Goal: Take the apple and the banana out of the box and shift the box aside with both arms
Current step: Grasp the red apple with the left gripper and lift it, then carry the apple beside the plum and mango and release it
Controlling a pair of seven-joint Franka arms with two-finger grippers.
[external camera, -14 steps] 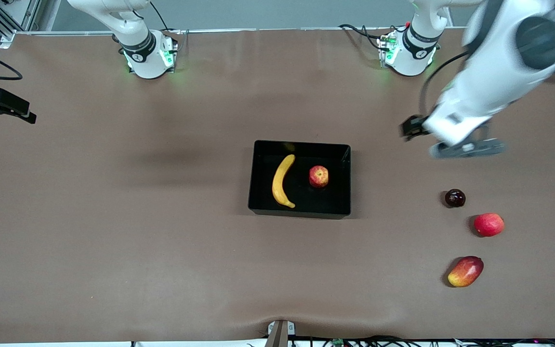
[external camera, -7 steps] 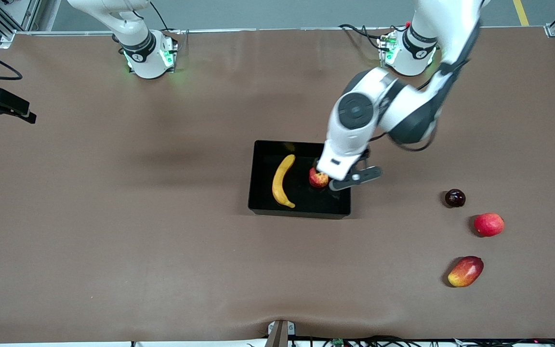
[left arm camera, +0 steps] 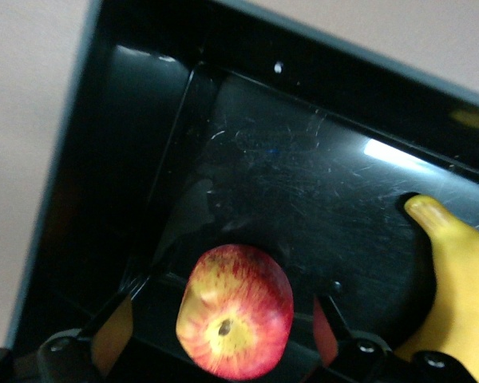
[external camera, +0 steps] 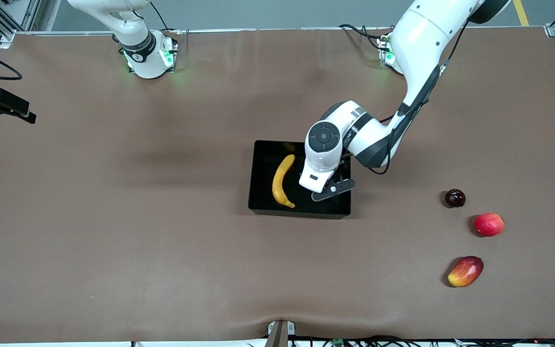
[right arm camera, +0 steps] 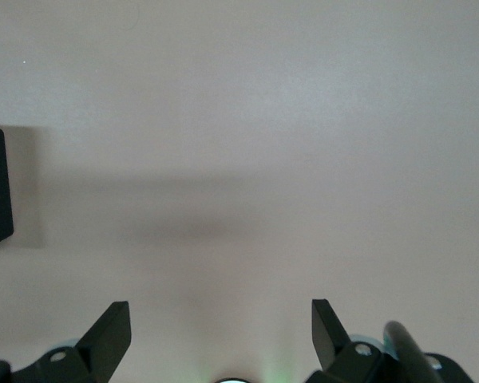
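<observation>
The black tray (external camera: 301,212) sits mid-table with the yellow banana (external camera: 282,181) lying in it. My left gripper (external camera: 320,185) is just above the tray and hides the apple in the front view. In the left wrist view the red apple with yellow streaks (left arm camera: 235,311) lies on the tray floor (left arm camera: 303,183) between my open fingers (left arm camera: 112,335), with a gap on each side. The banana's tip (left arm camera: 455,279) lies beside it. My right gripper (right arm camera: 221,331) is open and empty over bare brown table; it is at the left edge of the front view and waits.
Toward the left arm's end of the table lie a dark round fruit (external camera: 455,198), a plain red round fruit (external camera: 488,224) and a red-yellow mango (external camera: 466,271). My right gripper (external camera: 3,103) sticks in at the right arm's end.
My left arm swung from the left arm's end of the table to over the tray, then came down with its open fingers above the apple. The right arm has not moved.
</observation>
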